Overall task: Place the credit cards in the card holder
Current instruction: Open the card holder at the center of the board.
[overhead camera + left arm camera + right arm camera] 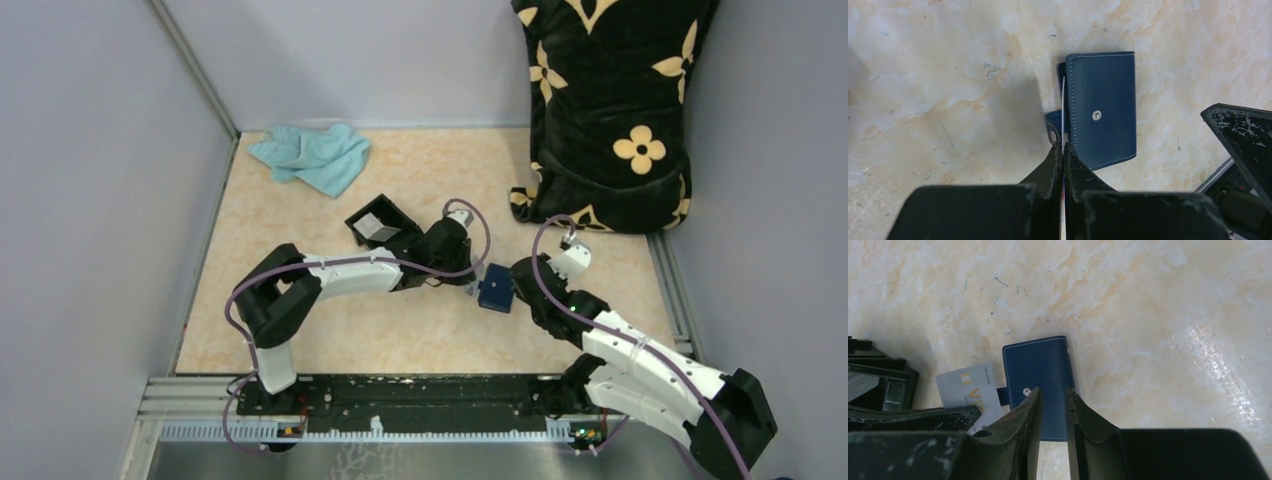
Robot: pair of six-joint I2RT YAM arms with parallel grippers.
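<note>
grey card (965, 387) face: right wrist only

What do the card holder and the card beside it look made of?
Card holder: likely navy leather or faux leather, matte, with pale stitched edges and a silver, metal-looking snap. Card: thin, pale grey, probably plastic, smooth, with printed lettering.

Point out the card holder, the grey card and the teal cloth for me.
card holder (1105, 85), left wrist view, navy face above the snap.
grey card (965, 387), right wrist view, its printed face.
teal cloth (310, 155), top external view, middle of the crumpled fabric.
</note>
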